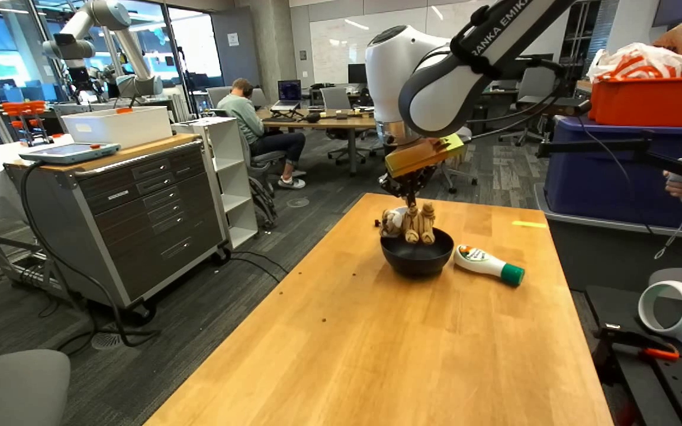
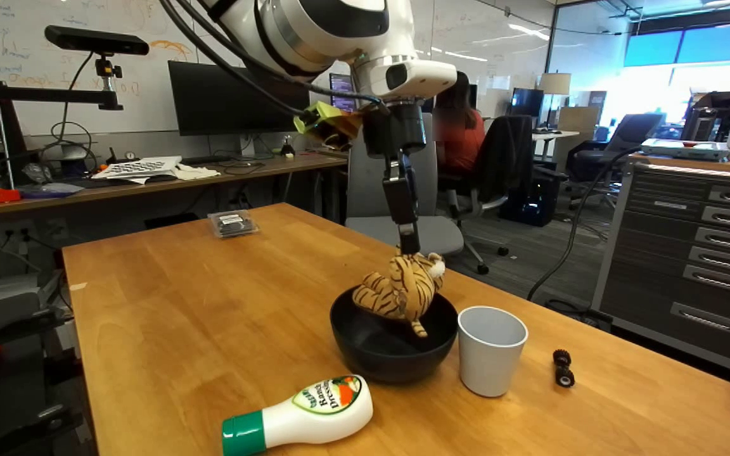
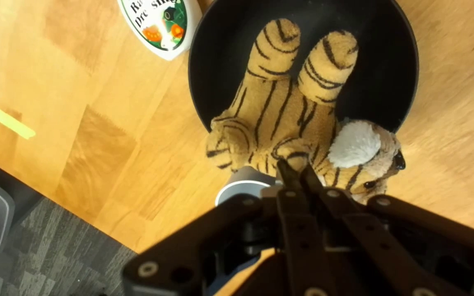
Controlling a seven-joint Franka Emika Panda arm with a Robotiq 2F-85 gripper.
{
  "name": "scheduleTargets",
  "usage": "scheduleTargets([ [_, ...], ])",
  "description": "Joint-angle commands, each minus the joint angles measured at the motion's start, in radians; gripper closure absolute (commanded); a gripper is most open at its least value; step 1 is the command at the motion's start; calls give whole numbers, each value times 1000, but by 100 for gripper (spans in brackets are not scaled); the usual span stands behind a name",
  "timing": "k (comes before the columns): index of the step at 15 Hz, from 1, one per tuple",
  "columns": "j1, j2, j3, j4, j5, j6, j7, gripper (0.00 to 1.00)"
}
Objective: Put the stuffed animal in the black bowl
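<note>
The stuffed animal, a striped tan tiger point(image 2: 410, 285), is over the black bowl point(image 2: 397, 364); its legs hang inside the rim. It also shows in an exterior view point(image 1: 411, 228), with the bowl point(image 1: 418, 260) under it. My gripper point(image 2: 409, 244) comes down from above. In the wrist view, my gripper's fingertips point(image 3: 297, 167) are closed on one limb of the tiger point(image 3: 282, 109). Its legs lie over the bowl's point(image 3: 385, 61) inside. Its head and one paw reach past the rim. Whether the tiger rests on the bowl is hard to tell.
A white dressing bottle point(image 2: 314, 411) with a green cap lies beside the bowl. A grey cup point(image 2: 490, 354) stands close against the bowl's other side. A small black wheeled part point(image 2: 563, 368) lies beyond the cup. A clear package point(image 2: 233, 223) lies at the table's far end.
</note>
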Motion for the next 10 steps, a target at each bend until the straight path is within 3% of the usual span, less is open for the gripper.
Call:
scheduleTargets([
  [1, 28, 17, -24, 43, -12, -42, 2, 98],
  [10, 30, 71, -26, 83, -8, -87, 0, 97],
])
